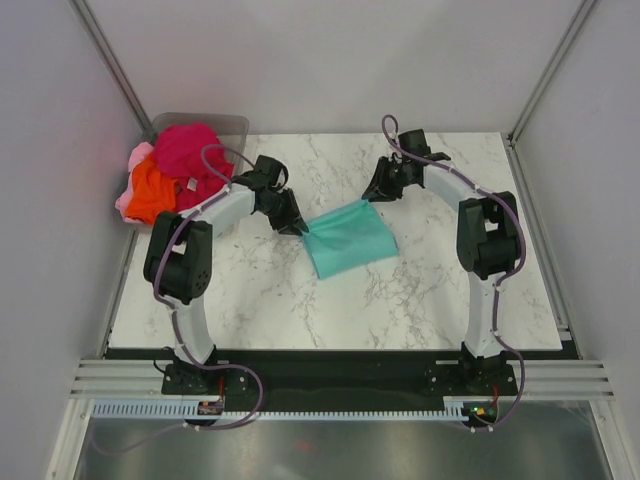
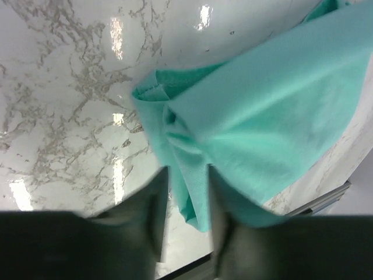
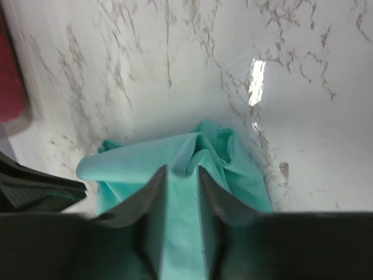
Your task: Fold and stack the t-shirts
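The teal t-shirt [image 1: 350, 238] lies partly folded in the middle of the table. My left gripper [image 1: 298, 226] is partly open at its left corner; in the left wrist view the teal cloth [image 2: 274, 111] runs between the fingers [image 2: 156, 204]. My right gripper [image 1: 374, 193] is partly open at its far right corner; in the right wrist view the cloth [image 3: 180, 233] is between the fingers [image 3: 154, 198]. The magenta-red t-shirt [image 1: 190, 150], the orange t-shirt [image 1: 152, 192] and the light pink t-shirt [image 1: 132, 160] lie heaped at the back left.
A clear plastic bin [image 1: 215, 122] stands at the back left corner under the heaped shirts. The white marble table [image 1: 420, 290] ends at a black front edge. Grey walls and metal posts close in the sides.
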